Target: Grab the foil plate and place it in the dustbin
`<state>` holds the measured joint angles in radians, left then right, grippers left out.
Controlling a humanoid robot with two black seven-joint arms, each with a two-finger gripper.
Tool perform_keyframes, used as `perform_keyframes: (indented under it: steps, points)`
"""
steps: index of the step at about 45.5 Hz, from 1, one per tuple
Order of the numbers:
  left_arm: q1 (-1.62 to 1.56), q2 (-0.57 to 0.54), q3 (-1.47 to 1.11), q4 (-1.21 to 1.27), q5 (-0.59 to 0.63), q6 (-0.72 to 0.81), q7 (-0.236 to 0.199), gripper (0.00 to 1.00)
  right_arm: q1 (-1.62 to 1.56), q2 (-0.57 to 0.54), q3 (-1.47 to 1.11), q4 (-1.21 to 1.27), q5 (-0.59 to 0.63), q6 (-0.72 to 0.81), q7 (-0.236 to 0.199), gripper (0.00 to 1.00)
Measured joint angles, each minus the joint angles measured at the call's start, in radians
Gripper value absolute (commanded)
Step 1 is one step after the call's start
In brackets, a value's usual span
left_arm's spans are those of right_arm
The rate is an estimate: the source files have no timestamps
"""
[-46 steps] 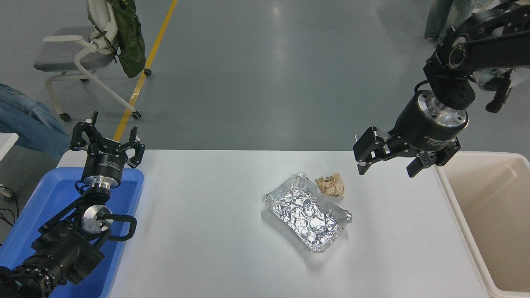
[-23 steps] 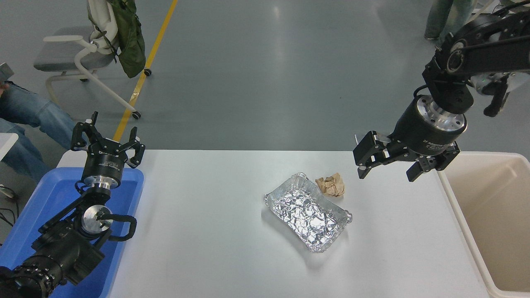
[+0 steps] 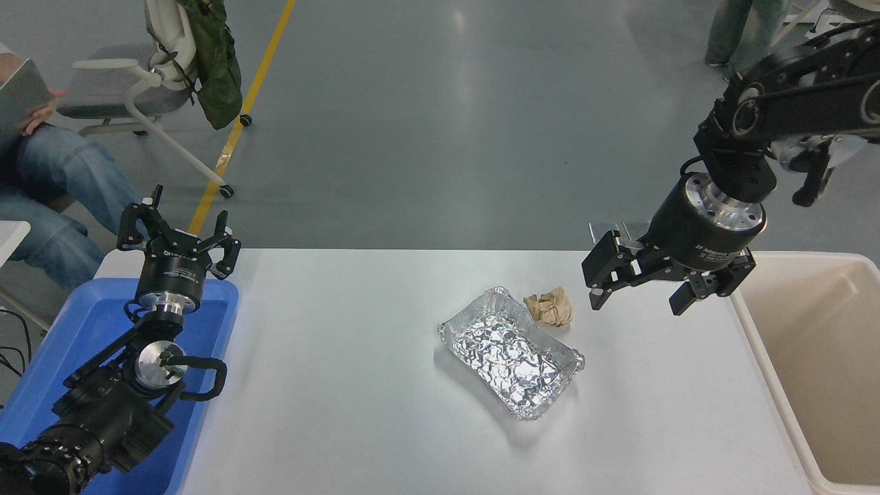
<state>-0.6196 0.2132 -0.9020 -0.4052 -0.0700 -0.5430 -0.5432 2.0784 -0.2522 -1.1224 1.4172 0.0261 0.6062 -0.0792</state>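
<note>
Right gripper [image 3: 636, 302] lower now over white table [image 3: 344, 385], grey floor beyond.

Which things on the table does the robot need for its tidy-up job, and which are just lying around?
Needed:
foil plate
dustbin
right gripper, open, above the table
brown paper ball

Just lying around:
blue tray
left gripper, parked over the tray

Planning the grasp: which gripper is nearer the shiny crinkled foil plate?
Right. The right gripper hovers open just beyond the shiny crinkled foil plate; the left gripper sits far off above the blue plastic tray.
</note>
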Motion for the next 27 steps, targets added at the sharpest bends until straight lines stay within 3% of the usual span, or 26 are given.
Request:
perform_keyframes:
  steps: [12, 27]
  points:
    - [0.001, 0.000, 0.000, 0.001, 0.000, 0.000, 0.000, 0.99, -0.194, 0.024, 0.026, -0.065, 0.108, -0.281, -0.001, 1.00]
    - [0.001, 0.000, 0.000, 0.001, -0.001, 0.000, 0.000, 0.99, -0.442, 0.080, 0.094, -0.212, 0.169, -0.385, -0.004, 1.00]
